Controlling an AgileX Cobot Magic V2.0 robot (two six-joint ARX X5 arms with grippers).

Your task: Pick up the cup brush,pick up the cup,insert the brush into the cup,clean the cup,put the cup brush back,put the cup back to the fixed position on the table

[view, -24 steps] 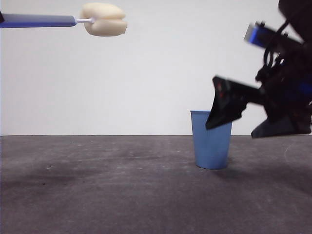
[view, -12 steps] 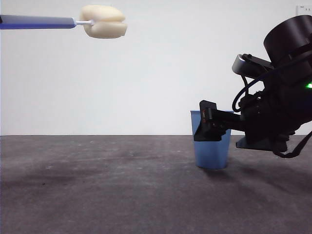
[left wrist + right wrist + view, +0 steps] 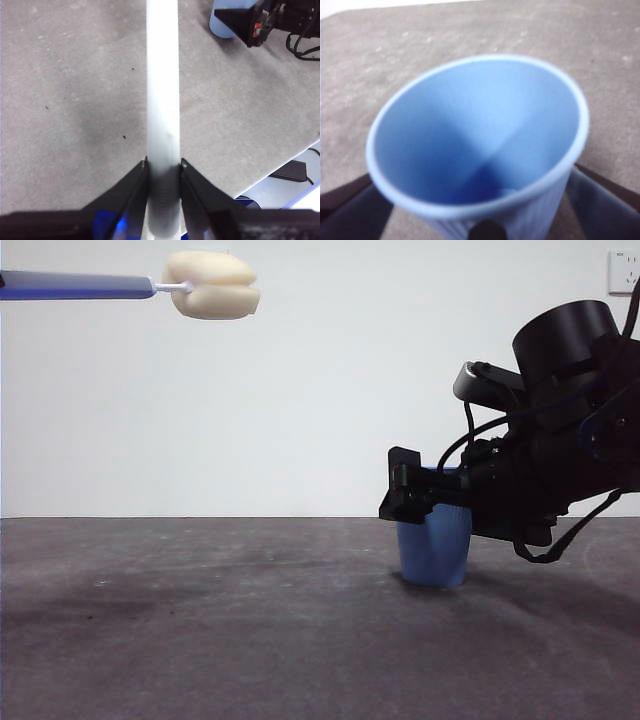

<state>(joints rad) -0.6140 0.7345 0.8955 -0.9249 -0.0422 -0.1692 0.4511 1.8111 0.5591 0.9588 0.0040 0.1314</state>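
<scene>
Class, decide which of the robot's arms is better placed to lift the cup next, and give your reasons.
Right. The right gripper has its jaws either side of the cup; the left gripper holds the cup brush high, far away.

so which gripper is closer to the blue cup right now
Right. The right gripper has its jaws around the cup, which stands on the table. The left gripper is far off, holding the cup brush high in the air.

A plain white wall (image 3: pixel 330 390) stands behind the bench's far edge, with a small white socket plate (image 3: pixel 623 272) mounted high on it.
</scene>
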